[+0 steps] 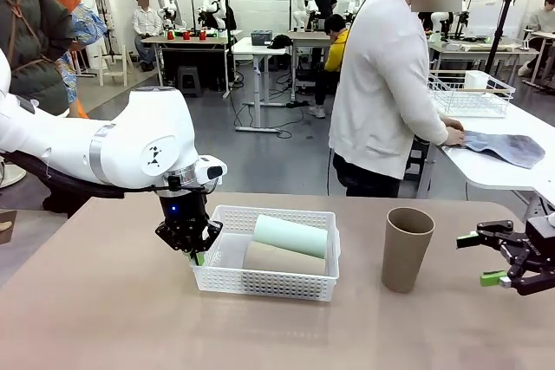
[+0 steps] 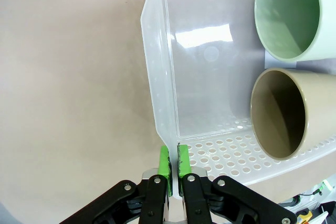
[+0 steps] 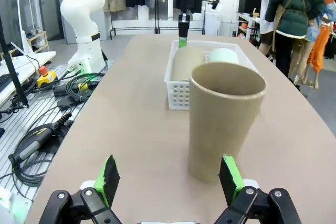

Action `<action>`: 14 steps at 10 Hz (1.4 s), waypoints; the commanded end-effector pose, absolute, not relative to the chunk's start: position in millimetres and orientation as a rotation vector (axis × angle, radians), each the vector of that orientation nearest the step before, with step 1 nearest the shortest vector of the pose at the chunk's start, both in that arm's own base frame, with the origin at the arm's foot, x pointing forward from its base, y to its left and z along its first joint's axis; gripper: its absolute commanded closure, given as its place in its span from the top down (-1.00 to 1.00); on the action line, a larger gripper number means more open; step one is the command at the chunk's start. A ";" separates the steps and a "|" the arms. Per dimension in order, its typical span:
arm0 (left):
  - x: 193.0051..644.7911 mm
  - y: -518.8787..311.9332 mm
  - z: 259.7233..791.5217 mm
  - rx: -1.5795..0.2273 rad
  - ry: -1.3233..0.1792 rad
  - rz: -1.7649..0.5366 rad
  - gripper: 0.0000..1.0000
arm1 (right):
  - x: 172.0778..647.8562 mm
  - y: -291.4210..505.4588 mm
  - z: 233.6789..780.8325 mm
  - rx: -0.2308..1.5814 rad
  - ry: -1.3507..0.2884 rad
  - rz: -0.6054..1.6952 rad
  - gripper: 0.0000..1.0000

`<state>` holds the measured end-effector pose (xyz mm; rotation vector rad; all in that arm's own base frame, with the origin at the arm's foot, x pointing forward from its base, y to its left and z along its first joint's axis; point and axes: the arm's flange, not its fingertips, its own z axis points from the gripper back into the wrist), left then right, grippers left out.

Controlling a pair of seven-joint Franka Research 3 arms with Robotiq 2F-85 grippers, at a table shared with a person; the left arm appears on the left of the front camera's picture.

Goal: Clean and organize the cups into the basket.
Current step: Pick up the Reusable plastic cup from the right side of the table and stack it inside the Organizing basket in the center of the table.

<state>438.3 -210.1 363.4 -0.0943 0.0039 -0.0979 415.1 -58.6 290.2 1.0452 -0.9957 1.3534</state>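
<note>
1. The basket [image 1: 269,285] is seen at centre frame, its left wall pinched between the near-shut jaws of the left gripper [image 1: 199,256].
2. A mint cup [image 1: 290,236] and a tan cup [image 1: 279,259] are laid side by side inside it.
3. A third cup [image 1: 408,249] is stood upright right of centre, just ahead of the wide-open, empty right gripper [image 1: 480,259].

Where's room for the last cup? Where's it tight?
Bare: the left end of the basket, between the wall the left gripper pinches and the mint cup and lying tan cup; also the table in front of it. Crowded: the basket's right half, and the gap between the upright tan cup and open right gripper.
</note>
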 end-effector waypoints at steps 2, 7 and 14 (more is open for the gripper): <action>438.2 -210.3 362.6 -0.086 0.003 -0.104 -0.92 | 458.3 -51.7 265.3 1.128 -1.018 1.309 1.00; 438.2 -210.3 362.6 -0.086 0.003 -0.104 -0.92 | 494.6 -5.2 239.3 1.243 -0.972 1.371 1.00; 438.2 -210.3 362.6 -0.086 0.003 -0.104 -0.92 | 513.8 58.1 234.2 1.285 -0.912 1.455 1.00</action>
